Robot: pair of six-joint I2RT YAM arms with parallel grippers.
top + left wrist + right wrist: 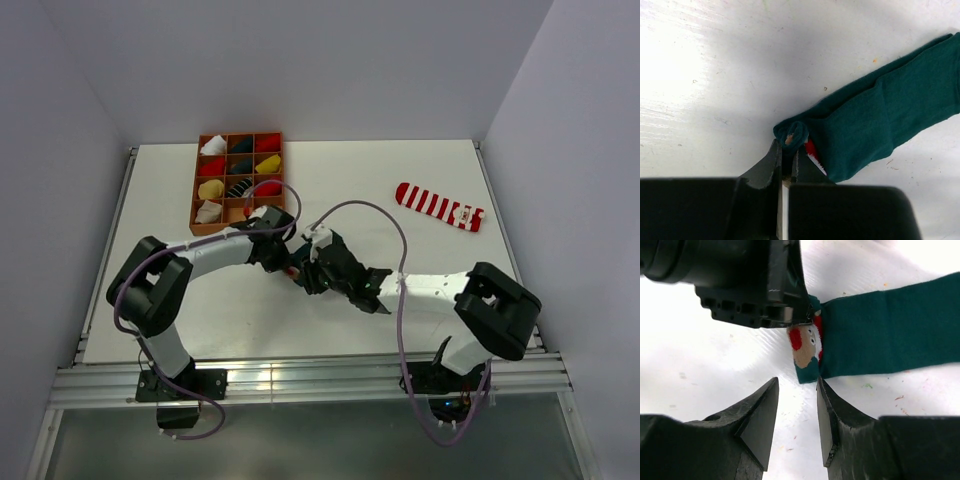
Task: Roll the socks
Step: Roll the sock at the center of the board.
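Middle of table [380, 180], under both wrists: dark green sock [880, 125], laid flat, toe end already curled into a small tight coil. Pinched fully closed on that coil: left gripper [786, 150], likely to anchor the roll's core against unwinding. Just beside the same end, jaws partly apart with nothing between them: right gripper [797, 382], probably placed to take a fresh hold further along. Showing at the folded edge: printed figure's face [805, 342]. Well apart, far right: red-and-white striped sock [438, 206], flat, not yet rolled. Far left: compartment tray [196, 185] of rolled bundles [268, 164].
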